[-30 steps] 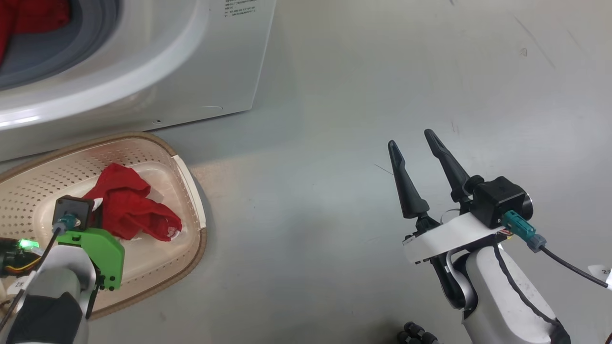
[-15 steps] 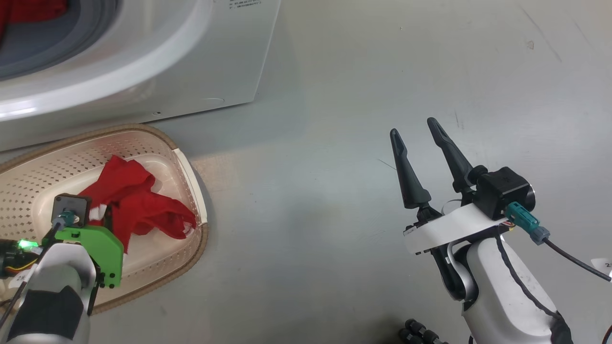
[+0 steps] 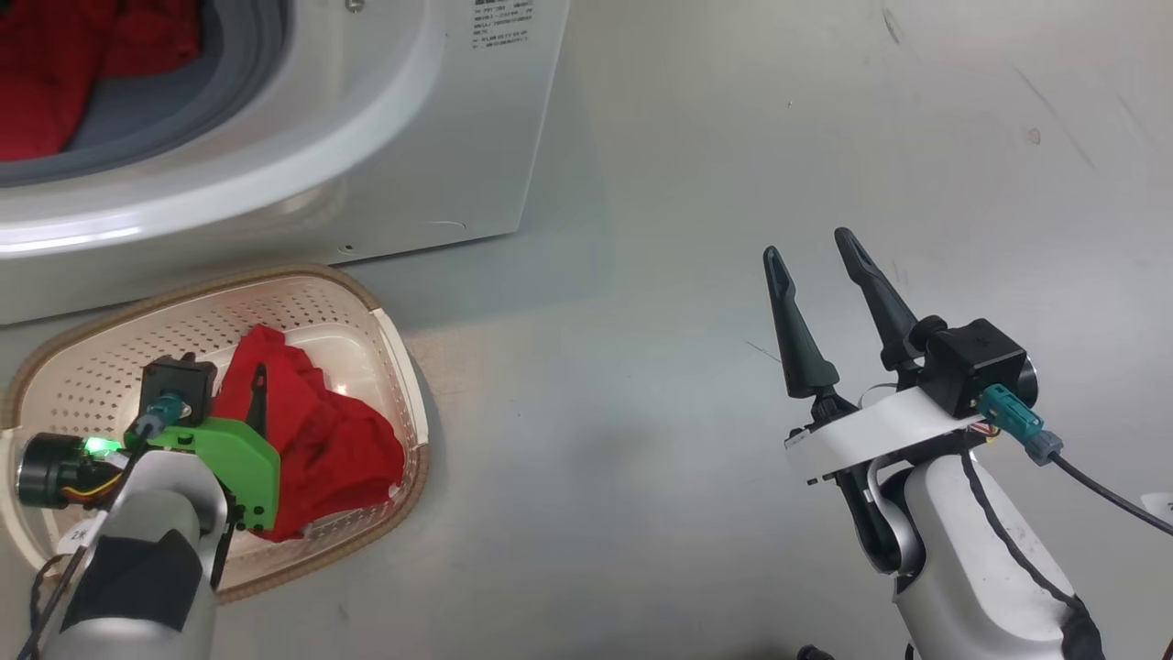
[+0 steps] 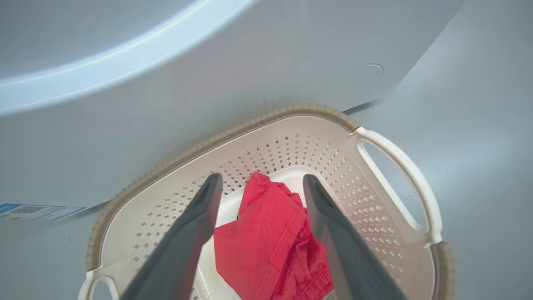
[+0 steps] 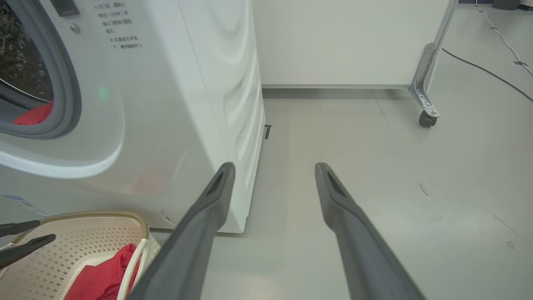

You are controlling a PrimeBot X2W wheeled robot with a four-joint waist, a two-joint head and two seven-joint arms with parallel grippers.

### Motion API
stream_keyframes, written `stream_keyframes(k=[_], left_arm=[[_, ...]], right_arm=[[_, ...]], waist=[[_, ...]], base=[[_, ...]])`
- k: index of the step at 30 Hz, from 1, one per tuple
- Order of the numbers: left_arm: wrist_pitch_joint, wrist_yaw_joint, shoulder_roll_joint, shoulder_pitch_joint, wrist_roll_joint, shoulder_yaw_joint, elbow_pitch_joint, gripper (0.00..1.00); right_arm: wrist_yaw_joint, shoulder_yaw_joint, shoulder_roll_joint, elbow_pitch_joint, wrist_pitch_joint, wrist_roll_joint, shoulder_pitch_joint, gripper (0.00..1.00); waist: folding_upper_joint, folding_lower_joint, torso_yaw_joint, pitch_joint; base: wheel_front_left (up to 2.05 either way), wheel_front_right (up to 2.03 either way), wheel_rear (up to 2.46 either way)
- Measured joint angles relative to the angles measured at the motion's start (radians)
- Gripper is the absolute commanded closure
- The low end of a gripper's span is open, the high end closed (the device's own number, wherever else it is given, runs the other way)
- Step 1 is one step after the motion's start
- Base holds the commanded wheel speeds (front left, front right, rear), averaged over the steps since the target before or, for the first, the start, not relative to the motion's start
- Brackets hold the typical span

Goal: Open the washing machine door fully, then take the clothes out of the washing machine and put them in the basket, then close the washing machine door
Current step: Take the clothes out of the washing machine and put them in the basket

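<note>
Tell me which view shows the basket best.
The left wrist view: it looks straight into the basket, showing rim, handle, walls and the red garment inside. In the head view the left arm covers part; the right wrist view catches one corner.

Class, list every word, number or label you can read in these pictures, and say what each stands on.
"2K", as far as it shows: white tag on the left arm.
Printed lines on the washing machine front: too small to read.
Blue label sticker with a code square, low on the washing machine: too small to read.
</note>
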Motion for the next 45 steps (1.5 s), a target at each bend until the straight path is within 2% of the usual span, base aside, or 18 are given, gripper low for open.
stream_keyframes(k=[11,20,33,45], left_arm=[[-0.051,-0.022,-0.042,-0.008,-0.008,-0.018,-0.01,0.0],[-0.056,-0.034,-0.07,0.031,-0.022,-0.02,-0.072,0.0],[-0.056,-0.032,-0.099,0.179,-0.089,0.041,-0.288,0.0],[-0.056,0.004,-0.101,0.331,-0.14,0.105,-0.448,0.0]], right_arm=[[0.004,-0.032,-0.003,0.038,0.0,-0.003,0.006,0.0],[0.006,-0.054,-0.013,0.064,0.0,-0.003,0.063,0.0],[0.009,-0.076,-0.014,0.078,0.0,-0.003,0.154,0.0],[0.011,-0.074,-0.014,0.078,0.0,-0.003,0.214,0.0]], waist=[[0.0,0.0,0.066,-0.125],[0.0,0.0,0.128,-0.239],[0.0,0.0,0.202,-0.404],[0.0,0.0,0.245,-0.509]], base=[[0.0,0.0,0.0],[0.0,0.0,0.0],[0.0,0.0,0.0],[0.0,0.0,0.0]])
